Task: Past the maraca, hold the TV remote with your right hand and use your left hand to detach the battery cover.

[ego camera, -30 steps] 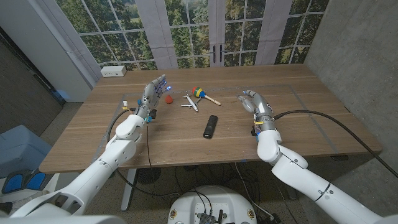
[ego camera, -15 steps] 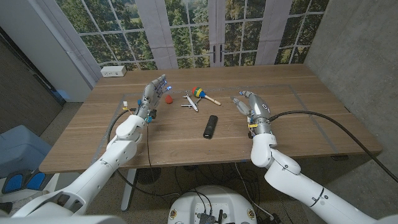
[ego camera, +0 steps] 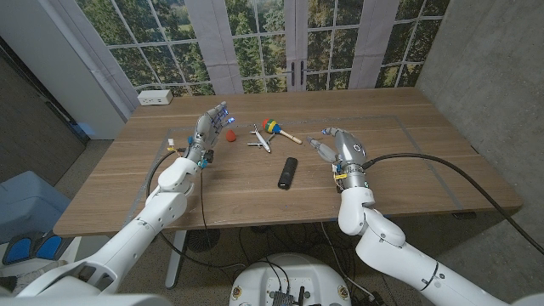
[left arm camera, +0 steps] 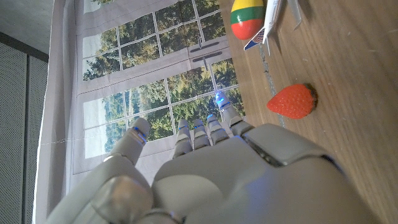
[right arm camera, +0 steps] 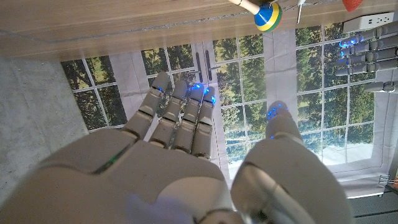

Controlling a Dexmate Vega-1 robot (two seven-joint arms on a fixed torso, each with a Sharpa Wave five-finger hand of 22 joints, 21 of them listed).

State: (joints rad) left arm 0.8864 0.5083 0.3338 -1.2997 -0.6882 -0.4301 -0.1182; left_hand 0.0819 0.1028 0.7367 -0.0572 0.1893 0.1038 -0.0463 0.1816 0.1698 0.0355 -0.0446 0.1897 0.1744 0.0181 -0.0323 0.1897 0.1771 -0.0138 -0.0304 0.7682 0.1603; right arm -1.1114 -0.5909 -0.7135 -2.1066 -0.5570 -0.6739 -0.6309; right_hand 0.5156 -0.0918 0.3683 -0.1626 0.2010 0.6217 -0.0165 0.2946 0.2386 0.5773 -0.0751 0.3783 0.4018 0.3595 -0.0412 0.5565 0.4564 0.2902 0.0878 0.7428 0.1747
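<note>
A black TV remote (ego camera: 288,172) lies on the wooden table (ego camera: 408,161), near the middle, nearer me than the maraca. The maraca (ego camera: 276,129) with a striped head and pale handle lies farther back, also seen as a maraca (right arm camera: 266,15) from the right wrist. My right hand (ego camera: 335,144) hovers open to the right of the remote, fingers apart, holding nothing. My left hand (ego camera: 208,127) stands open at the left, fingers raised, well apart from the remote. From its wrist the left hand (left arm camera: 205,162) shows empty.
A toy airplane (ego camera: 259,138) lies between the maraca and my left hand. A red strawberry (left arm camera: 291,101) sits by the left hand's fingertips. A white power strip (ego camera: 155,98) rests at the far left edge. A small white item (ego camera: 172,142) lies near the left forearm.
My right hand has moved left, toward the remote, still open. The left hand and the objects have stayed in place.
</note>
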